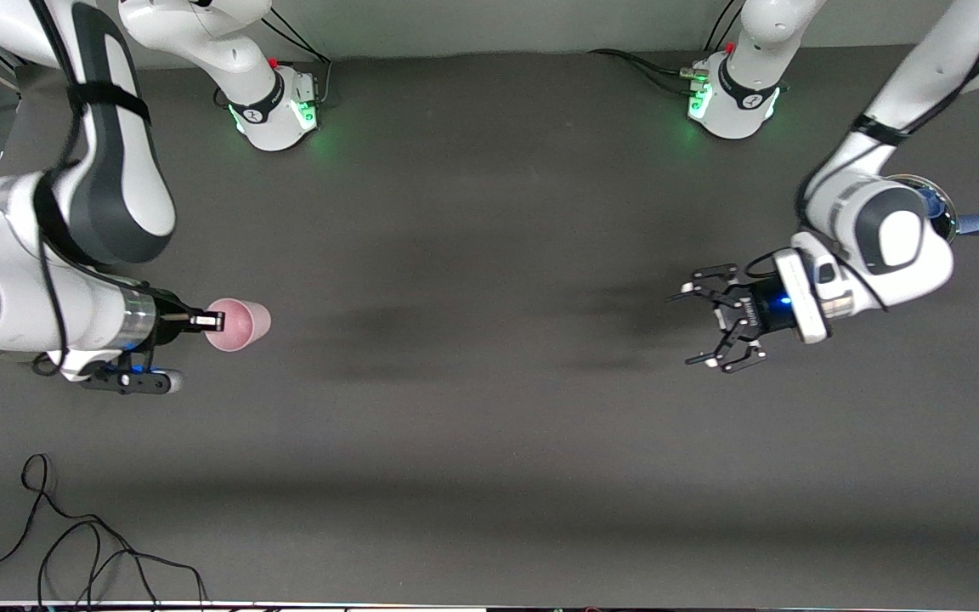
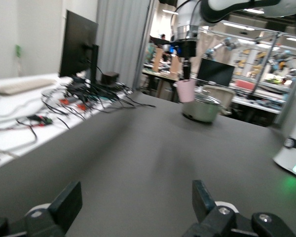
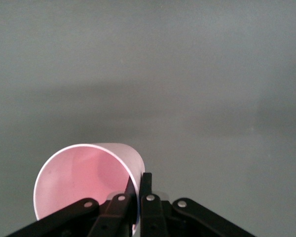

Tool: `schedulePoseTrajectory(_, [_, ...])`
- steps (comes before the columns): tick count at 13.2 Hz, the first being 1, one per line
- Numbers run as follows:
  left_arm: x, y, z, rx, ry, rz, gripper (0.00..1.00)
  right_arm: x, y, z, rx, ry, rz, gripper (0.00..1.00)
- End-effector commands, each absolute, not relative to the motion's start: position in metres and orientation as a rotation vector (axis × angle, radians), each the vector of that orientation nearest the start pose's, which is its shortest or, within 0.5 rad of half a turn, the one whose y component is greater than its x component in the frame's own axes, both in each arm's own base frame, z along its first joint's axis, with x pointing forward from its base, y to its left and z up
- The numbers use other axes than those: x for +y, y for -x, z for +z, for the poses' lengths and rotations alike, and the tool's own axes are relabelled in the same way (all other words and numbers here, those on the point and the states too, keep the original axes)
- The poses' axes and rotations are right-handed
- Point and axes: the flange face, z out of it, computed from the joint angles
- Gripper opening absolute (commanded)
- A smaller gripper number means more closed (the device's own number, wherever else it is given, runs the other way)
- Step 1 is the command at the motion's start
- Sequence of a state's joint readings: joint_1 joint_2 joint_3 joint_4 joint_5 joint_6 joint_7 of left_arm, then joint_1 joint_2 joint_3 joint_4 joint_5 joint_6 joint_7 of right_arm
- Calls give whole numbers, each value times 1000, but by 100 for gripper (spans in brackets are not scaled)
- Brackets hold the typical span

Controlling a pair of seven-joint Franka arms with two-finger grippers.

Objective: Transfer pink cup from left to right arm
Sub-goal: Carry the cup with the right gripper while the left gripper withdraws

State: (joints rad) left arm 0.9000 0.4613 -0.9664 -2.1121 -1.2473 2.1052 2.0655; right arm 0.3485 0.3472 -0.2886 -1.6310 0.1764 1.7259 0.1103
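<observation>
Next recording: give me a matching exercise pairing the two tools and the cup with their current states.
Column 1:
1. small pale-pink tapered cup
2. slim black two-finger right tool
3. black spidery claw left tool

Column 2:
A. open, holding nothing, at the left arm's end of the table
B. pinched at its rim
C. shut on the cup's wall, at the right arm's end of the table

Pairs: 1-B, 2-C, 3-A
</observation>
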Motion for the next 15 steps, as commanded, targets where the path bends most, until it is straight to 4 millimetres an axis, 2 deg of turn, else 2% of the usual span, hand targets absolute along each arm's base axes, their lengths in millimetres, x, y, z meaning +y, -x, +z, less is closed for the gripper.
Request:
schedulePoseTrajectory(1, [-17, -564, 307, -1116, -1600, 826, 99, 53, -600, 360, 71, 3078, 288, 0])
schedulePoseTrajectory(4, [47, -566, 318, -1175, -1652, 612, 99, 39, -577, 298, 27, 3099, 189, 0])
schedulePoseTrajectory(6, [73, -572, 343, -1190, -1724, 443, 99, 35, -562, 268, 36, 3116, 131, 0])
schedulePoseTrajectory(9, [102, -583, 403, -1132, -1956, 109, 99, 28, -545, 238, -3, 3136, 57, 0])
schedulePoseTrajectory(11, [103, -586, 444, -1049, -2170, -149, 99, 28, -544, 231, 3, 3139, 58, 0])
schedulePoseTrajectory(12, [97, -588, 456, -1022, -2250, -224, 99, 28, -544, 235, 1, 3136, 57, 7])
schedulePoseTrajectory(13, [90, -587, 470, -1020, -2328, -290, 99, 29, -544, 240, -6, 3132, 53, 64])
schedulePoseTrajectory(14, [83, -585, 482, -1011, -2405, -336, 99, 31, -544, 248, -5, 3123, 57, 92])
schedulePoseTrajectory(15, [74, -583, 492, -987, -2476, -369, 99, 32, -544, 259, 5, 3113, 66, 100])
